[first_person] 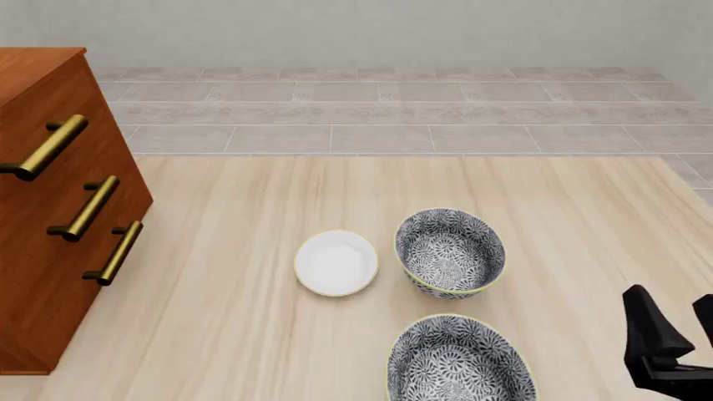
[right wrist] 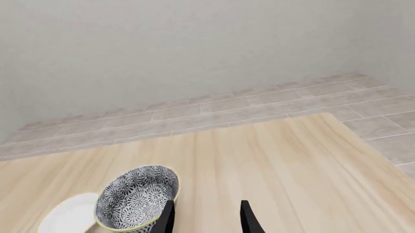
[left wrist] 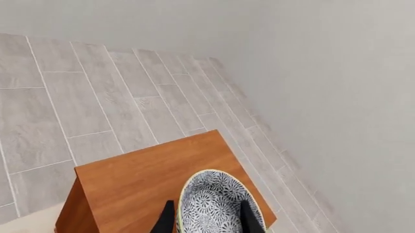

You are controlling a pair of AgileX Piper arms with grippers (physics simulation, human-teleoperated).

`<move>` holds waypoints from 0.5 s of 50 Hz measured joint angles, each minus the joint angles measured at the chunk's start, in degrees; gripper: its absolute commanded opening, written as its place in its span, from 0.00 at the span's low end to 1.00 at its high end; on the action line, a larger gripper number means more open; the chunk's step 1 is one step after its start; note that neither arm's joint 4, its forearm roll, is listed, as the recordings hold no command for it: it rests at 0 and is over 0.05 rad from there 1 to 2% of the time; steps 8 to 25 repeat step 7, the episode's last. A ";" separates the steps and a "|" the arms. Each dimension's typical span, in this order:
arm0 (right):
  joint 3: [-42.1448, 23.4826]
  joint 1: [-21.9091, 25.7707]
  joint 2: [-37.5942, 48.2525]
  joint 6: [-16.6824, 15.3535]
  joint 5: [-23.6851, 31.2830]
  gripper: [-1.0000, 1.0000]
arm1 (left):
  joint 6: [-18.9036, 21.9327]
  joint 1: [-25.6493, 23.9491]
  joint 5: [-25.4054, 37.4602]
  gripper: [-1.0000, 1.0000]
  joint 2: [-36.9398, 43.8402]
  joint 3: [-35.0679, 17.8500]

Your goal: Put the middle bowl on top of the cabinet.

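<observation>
The middle bowl (left wrist: pixel 217 201), grey-and-white floral with a cream rim, shows only in the left wrist view. It rests on the flat top of the reddish-brown cabinet (left wrist: pixel 139 177), near that top's edge. My left gripper (left wrist: pixel 207 221) stands open at the bowl's rim, one finger outside the wall and one over the inside. In the front view the cabinet (first_person: pixel 56 251) stands at the far left with three brass handles; part of its top shows, but the left gripper lies outside that picture. My right gripper (first_person: pixel 677 322) hovers open and empty over the table's near right corner.
Two more floral bowls (first_person: pixel 449 252) (first_person: pixel 460 361) stand on the wooden table (first_person: pixel 223 334), one behind the other, right of centre. A small white dish (first_person: pixel 336 262) lies just left of the farther bowl. Grey floor tiles and a wall lie beyond the table.
</observation>
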 measured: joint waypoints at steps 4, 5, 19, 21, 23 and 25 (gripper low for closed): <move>0.00 0.00 0.01 0.02 0.00 1.00 | 0.46 -0.21 -0.63 1.00 -0.73 -0.24; 0.00 -0.01 0.00 0.03 0.01 1.00 | 0.55 -0.30 -0.76 1.00 -0.89 -0.29; 0.00 -0.02 -0.02 0.04 0.02 1.00 | 0.75 -0.47 -1.02 1.00 -1.20 -0.41; 0.00 -0.02 -0.02 0.04 0.02 1.00 | 0.75 -0.47 -1.02 1.00 -1.20 -0.41; 0.00 -0.02 -0.02 0.04 0.02 1.00 | 0.75 -0.47 -1.02 1.00 -1.20 -0.41; 0.00 -0.02 -0.02 0.04 0.02 1.00 | 0.75 -0.47 -1.02 1.00 -1.20 -0.41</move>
